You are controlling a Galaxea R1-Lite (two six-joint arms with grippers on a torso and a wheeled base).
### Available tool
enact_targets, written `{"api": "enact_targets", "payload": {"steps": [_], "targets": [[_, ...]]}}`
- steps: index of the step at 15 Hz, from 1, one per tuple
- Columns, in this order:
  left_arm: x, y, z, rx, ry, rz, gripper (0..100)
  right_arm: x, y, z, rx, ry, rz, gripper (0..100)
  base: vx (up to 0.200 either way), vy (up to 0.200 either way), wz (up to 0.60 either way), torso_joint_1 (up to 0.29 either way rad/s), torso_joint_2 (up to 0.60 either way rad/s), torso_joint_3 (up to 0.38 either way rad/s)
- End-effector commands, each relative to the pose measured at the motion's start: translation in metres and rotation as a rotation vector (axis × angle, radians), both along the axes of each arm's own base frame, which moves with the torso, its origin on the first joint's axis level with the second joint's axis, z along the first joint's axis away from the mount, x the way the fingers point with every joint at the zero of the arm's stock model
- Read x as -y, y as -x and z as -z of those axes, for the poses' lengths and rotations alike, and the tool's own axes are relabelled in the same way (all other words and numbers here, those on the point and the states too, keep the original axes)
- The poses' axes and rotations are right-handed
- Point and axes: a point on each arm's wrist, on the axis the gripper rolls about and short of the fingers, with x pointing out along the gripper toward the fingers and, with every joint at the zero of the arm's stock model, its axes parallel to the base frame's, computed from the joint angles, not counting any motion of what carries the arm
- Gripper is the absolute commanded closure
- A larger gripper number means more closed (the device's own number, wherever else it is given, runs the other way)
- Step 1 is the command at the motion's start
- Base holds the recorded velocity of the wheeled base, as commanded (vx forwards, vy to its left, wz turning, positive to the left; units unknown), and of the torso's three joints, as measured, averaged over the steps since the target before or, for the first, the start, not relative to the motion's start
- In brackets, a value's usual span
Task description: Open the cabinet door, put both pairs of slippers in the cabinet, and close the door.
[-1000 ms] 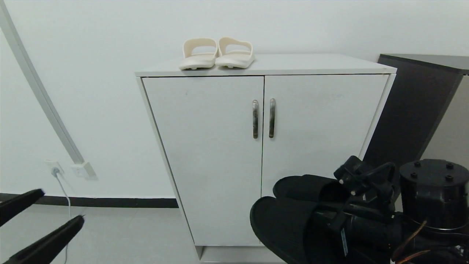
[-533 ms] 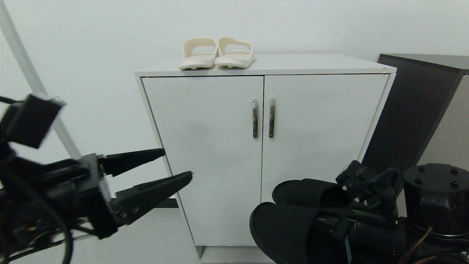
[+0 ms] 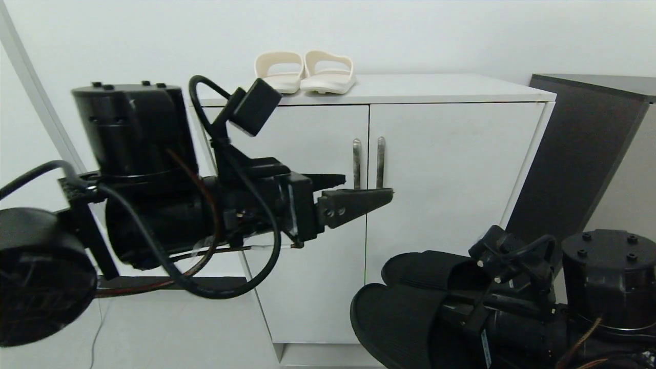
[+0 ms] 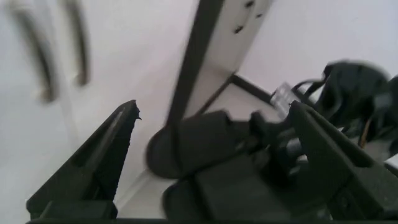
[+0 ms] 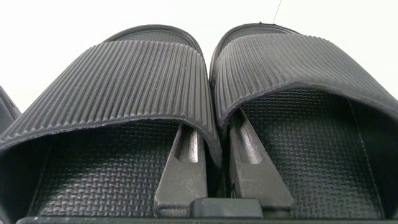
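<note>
The white cabinet [image 3: 451,169] has both doors shut, with two metal handles [image 3: 381,161] at the middle seam. A cream pair of slippers [image 3: 305,72] lies on its top. My left gripper [image 3: 366,187] hangs open just in front of the handles' lower ends; whether it touches them I cannot tell. In the left wrist view its fingers [image 4: 93,168] spread wide, with the blurred handles [image 4: 34,56] beyond. Low at the right, my right gripper [image 5: 214,134] is shut on the black pair of slippers [image 3: 410,302], pinching their adjoining inner sides [image 5: 143,93].
A dark cabinet [image 3: 584,154] stands against the white cabinet's right side. A slanted white conduit [image 3: 20,72] runs down the wall at the left. Open grey floor [image 3: 154,328] lies left of the cabinet, below a black baseboard [image 3: 169,283].
My left arm has risen from the lower left and swung right, bringing its open gripper up to the door handles. The right arm with the black slippers has barely moved.
</note>
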Motion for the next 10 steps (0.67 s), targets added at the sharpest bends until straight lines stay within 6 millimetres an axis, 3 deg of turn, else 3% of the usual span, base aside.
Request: {"api": "enact_targets", "payload": {"steps": [1, 5, 10], "targets": [[0.023, -0.027, 0.001, -0.051, 0.026, 0.050, 0, 0.000, 0.000, 0.001, -0.002, 0.002, -0.001, 100, 0.000, 0.000, 0.00, 0.000, 0.00, 0.000], [0.034, -0.047, -0.005, -0.115, 0.085, 0.119, 0, 0.000, 0.000, 0.000, -0.001, 0.001, -0.001, 100, 0.000, 0.000, 0.00, 0.000, 0.00, 0.000], [0.044, -0.085, 0.014, -0.143, 0.072, 0.034, 0, 0.000, 0.000, 0.001, -0.002, 0.002, -0.001, 100, 0.000, 0.000, 0.00, 0.000, 0.00, 0.000]]}}
